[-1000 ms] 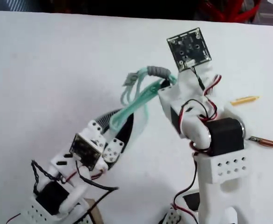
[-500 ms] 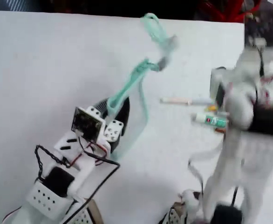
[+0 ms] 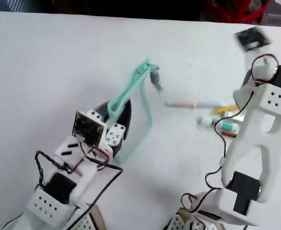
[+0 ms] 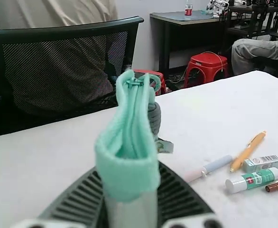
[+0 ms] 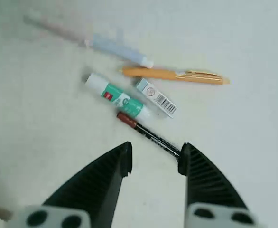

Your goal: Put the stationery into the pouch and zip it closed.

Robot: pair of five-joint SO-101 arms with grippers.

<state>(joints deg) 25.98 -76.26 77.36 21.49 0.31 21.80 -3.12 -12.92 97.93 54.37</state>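
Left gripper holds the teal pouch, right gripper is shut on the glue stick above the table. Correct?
Not quite. The right gripper is open and empty, and the glue stick lies on the table beside the pens; the right wrist view shows this. The rest stands: the left gripper holds the teal pouch.

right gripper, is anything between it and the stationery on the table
Nothing visible stands between them. The open right gripper is over the brown pen, and the glue stick lies uncovered just beyond it.
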